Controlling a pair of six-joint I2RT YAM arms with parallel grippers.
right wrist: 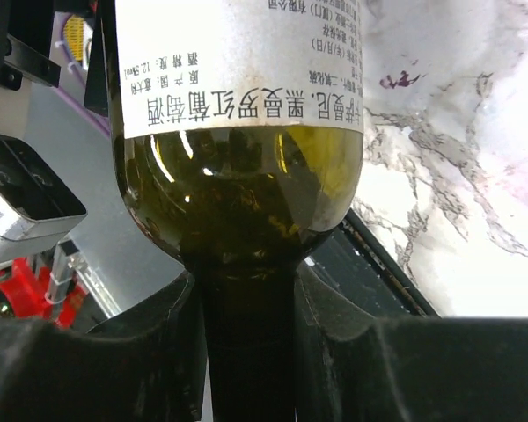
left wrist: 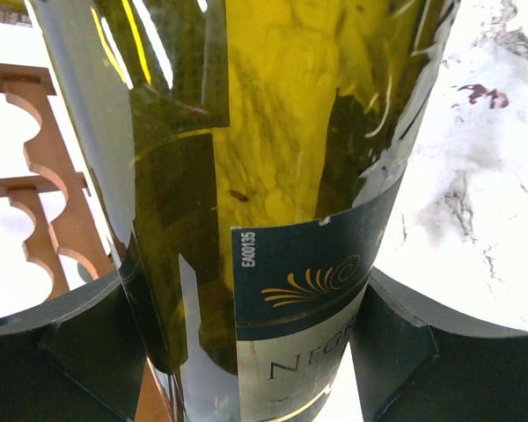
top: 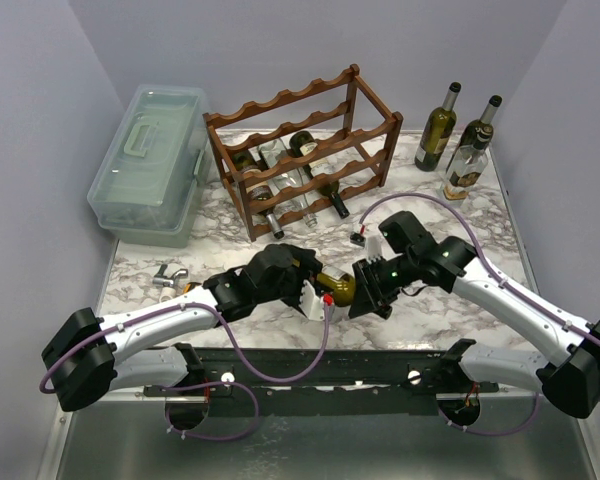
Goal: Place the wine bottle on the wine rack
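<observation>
Olive-green glass: the wine bottle lies roughly along 9-to-3 between your two arms, at 6 o'clock from the wine rack and well apart from it. Left gripper is clamped on the labelled body, right gripper on the neck, neck end toward 3. Both forearms reach inward and meet mid-table, wrists facing each other. The top tier looks free; the bottom tier holds bottles with necks toward 6. My read: you need a 12-to-6 axis to match, so release one gripper before turning and don't twist with both locked. Carry over the front rail, then lower into a scallop. The bottle clears the marble table.
</observation>
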